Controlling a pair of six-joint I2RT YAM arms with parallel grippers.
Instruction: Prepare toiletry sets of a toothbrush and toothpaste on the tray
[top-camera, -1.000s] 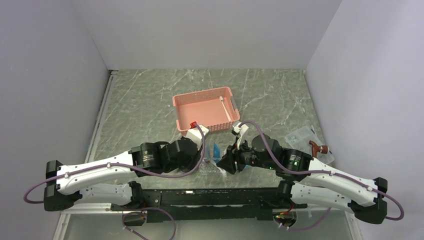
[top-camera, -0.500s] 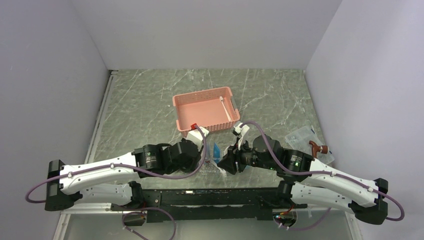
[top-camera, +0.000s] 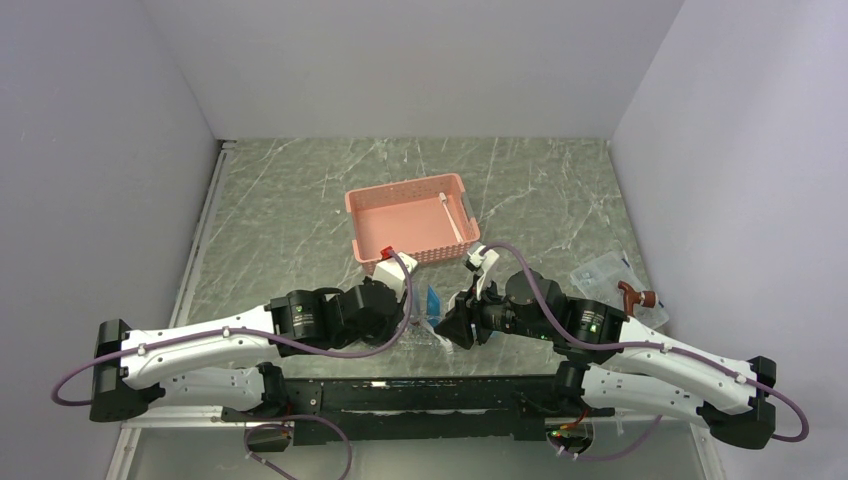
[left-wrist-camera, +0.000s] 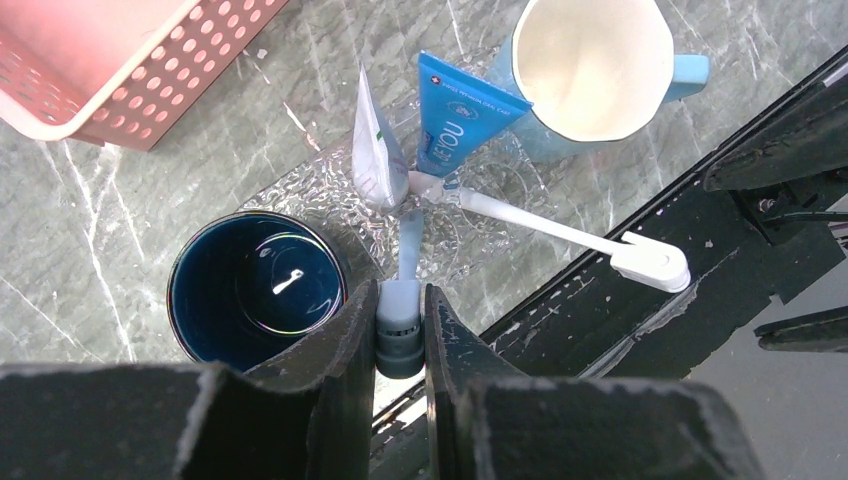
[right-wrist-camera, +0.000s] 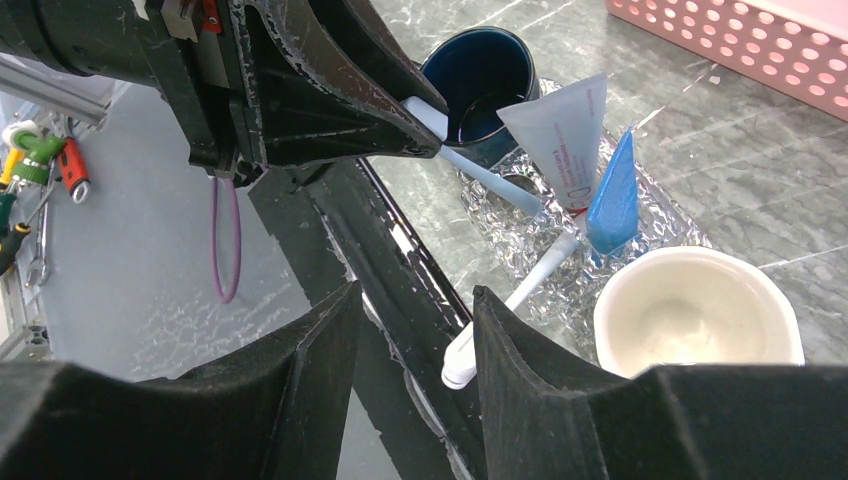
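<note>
Left claw (left-wrist-camera: 400, 305): closed on the thick butt end of a slim, straight, pale blue plastic toothbrush (left-wrist-camera: 410, 235), which is pinched between the two black jaws.

Key relation: the held toothbrush's long axis is seen running straight out ahead of the left claw. Its far tip is down at the middle of the clear, crinkled, glittery oval plastic tray (left-wrist-camera: 320, 190), where the tubes meet. Whether the tip touches the tray cannot be told. Only the gripped end appears to be off the tray, still high above the table.

Right claw (right-wrist-camera: 418, 300): jaws stand apart and nothing is gripped.

A second toothbrush (left-wrist-camera: 540, 225), equally thin but white, lies crosswise to the first. One end is at the tubes, and the broad end overhangs the black rail (left-wrist-camera: 600, 310) at the table's near edge. The right claw is the nearer one, with that overhanging end seen below its gap.

Materials noted:
- A soft, flat blue toothpaste tube (left-wrist-camera: 452, 120) stands on the tray.
- A milky white toothpaste tube (left-wrist-camera: 373, 155) stands on edge just beside it.
- A glossy dark blue mug (left-wrist-camera: 255, 290) stands just left of the held toothbrush.
- A pale blue mug with a matte cream inside (left-wrist-camera: 590, 60) stands beyond the blue tube.
- A pink perforated plastic basket (left-wrist-camera: 130, 90) stands clear of the tray.
</note>
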